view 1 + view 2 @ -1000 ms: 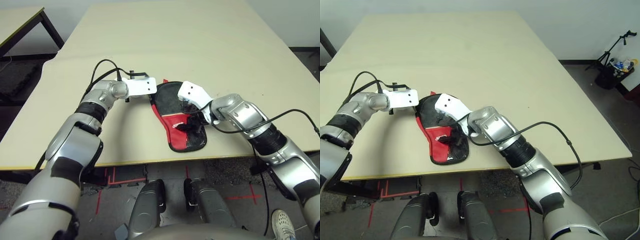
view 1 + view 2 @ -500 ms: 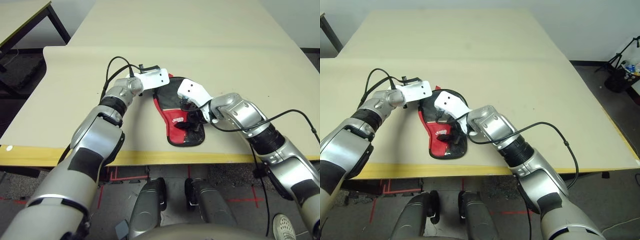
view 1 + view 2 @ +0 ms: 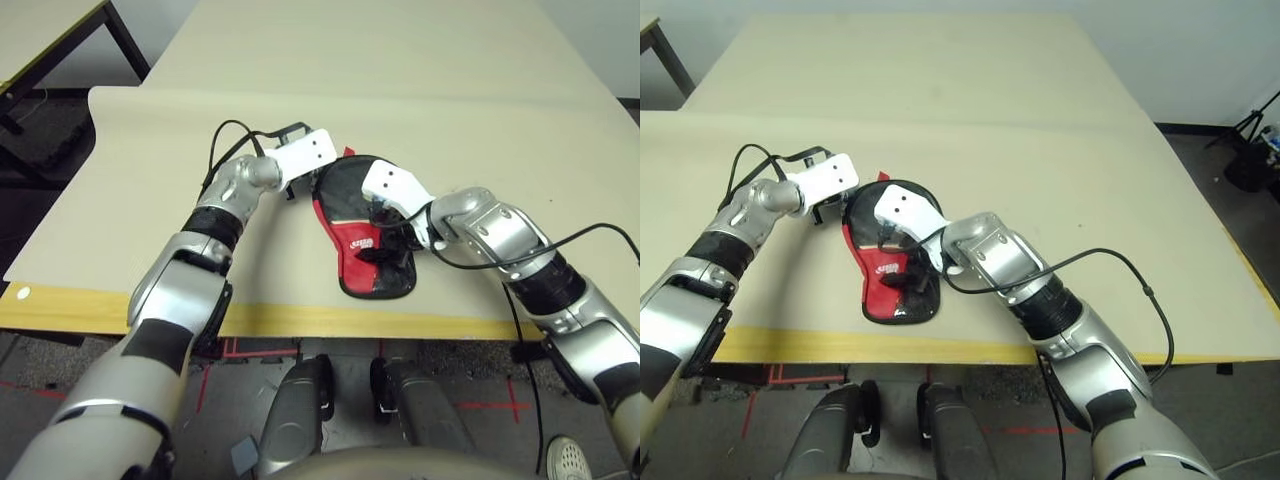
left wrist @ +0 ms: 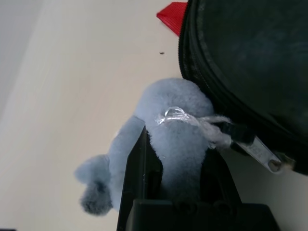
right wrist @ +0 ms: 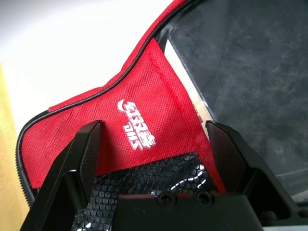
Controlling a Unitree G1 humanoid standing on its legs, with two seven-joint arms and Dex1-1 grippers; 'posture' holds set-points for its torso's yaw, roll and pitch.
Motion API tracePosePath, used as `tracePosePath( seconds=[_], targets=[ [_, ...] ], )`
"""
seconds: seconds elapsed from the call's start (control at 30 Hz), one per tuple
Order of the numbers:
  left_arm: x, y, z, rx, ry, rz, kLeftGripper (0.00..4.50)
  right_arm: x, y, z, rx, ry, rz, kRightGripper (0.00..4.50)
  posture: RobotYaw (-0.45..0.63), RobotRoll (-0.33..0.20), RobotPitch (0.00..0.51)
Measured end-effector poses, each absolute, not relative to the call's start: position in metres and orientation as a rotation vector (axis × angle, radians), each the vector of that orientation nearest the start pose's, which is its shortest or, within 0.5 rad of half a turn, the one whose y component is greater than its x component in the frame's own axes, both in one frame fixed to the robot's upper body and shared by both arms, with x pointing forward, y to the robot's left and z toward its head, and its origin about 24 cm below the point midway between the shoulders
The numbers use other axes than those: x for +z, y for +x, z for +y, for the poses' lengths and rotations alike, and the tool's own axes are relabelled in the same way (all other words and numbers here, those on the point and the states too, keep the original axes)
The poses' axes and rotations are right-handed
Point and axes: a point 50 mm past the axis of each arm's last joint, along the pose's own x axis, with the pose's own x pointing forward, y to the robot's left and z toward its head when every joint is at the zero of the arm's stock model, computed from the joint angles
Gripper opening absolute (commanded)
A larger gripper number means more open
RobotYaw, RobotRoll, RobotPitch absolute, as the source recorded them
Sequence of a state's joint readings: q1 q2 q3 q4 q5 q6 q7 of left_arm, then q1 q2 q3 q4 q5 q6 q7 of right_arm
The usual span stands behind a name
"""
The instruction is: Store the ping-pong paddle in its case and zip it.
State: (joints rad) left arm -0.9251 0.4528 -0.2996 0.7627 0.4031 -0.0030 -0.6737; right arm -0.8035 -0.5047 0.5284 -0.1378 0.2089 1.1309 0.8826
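Paddle-shaped black fabric case (image 3: pixel 362 232) with its red lower band and white logo lies flat near the front edge of the beige worktop (image 3: pixel 420 90), narrow end towards me. I cannot see the ping-pong paddle itself.

From the head cameras my right gripper (image 3: pixel 385 252) sits over the case's red band, and its fingers show below the white wrist housing. The right wrist view shows more: both black fingers (image 5: pixel 82 159) are spread wide, straddling the logo and black mesh panel, gripping nothing.

Further back, my left gripper (image 4: pixel 175 168) is at the case's round end. Its wrist view shows what the head views miss: the jaws closed on a small grey fluffy bundle (image 4: pixel 166 130) tied by a clear strand to the metal zip pull (image 4: pixel 260 150).
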Motion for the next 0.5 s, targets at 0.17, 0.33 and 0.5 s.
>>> tracePosePath(
  seconds=[0.17,0.33,0.5],
  targets=[
    [0.154,0.377,0.162,-0.714,0.898,0.243,0.63,0.176,0.292,-0.084,1.154,-0.43,0.673,4.5,-0.09,0.0,0.18],
    [0.165,0.363,0.159,-0.797,0.797,0.298,0.63,0.229,0.292,-0.085,1.178,-0.375,0.564,4.5,-0.1,0.0,0.179],
    [0.175,0.358,0.158,-0.821,0.762,0.307,1.35,0.233,0.294,-0.083,1.174,-0.329,0.564,4.5,-0.1,0.0,0.176]
  ],
)
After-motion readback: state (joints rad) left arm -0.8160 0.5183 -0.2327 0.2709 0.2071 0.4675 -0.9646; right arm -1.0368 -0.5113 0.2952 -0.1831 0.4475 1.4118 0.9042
